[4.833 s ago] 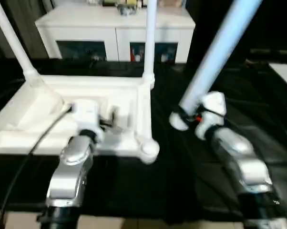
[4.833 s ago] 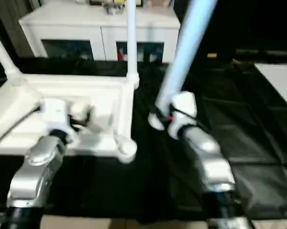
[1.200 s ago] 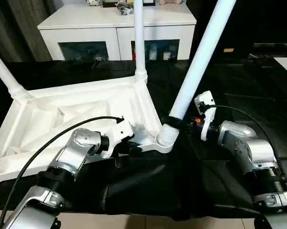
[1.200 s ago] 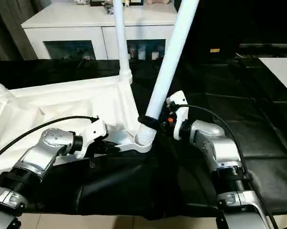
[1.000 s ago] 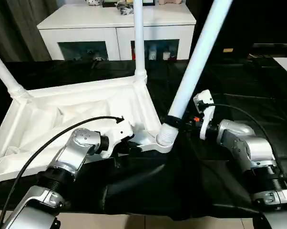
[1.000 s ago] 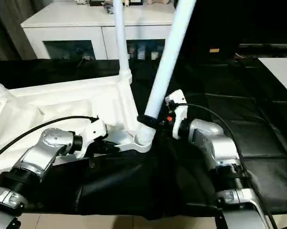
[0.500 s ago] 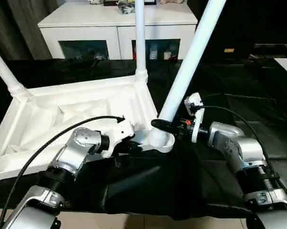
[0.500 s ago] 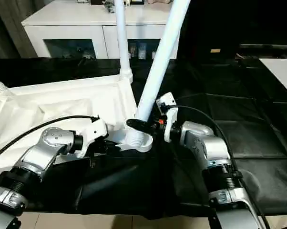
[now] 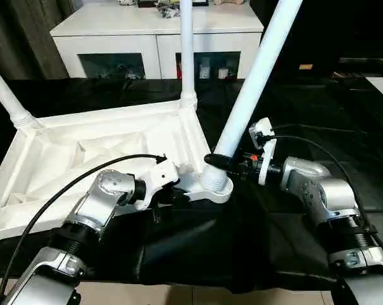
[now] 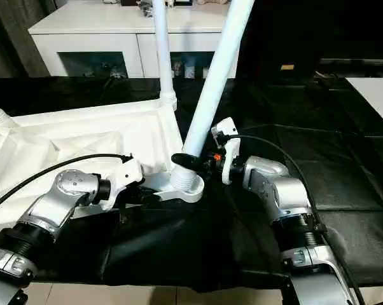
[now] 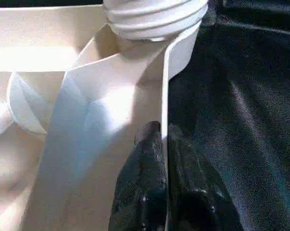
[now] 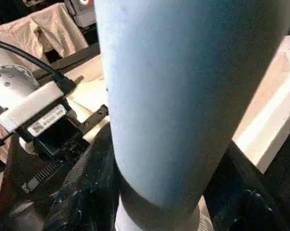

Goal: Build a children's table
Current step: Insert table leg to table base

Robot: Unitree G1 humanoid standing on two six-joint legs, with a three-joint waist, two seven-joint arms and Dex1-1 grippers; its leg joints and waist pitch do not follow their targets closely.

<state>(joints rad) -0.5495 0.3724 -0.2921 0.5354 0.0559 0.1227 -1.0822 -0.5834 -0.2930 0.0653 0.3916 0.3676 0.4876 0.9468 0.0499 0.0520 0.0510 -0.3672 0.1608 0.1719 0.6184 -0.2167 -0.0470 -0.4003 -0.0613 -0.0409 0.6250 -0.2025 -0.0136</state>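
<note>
With our left gripper (image 11: 163,144) clenched on the upturned white plastic tabletop's rim (image 11: 171,67), our right gripper (image 9: 220,160) grasps the long white tube leg (image 9: 255,76), leaning toward one o'clock, which needs straightening and seating.

Both silver arms reach forward. The left gripper (image 11: 162,144) has its jaws pinched tight on a thin white edge. The right gripper (image 9: 218,159) points left, its jaws wrapped around a white tube.
</note>
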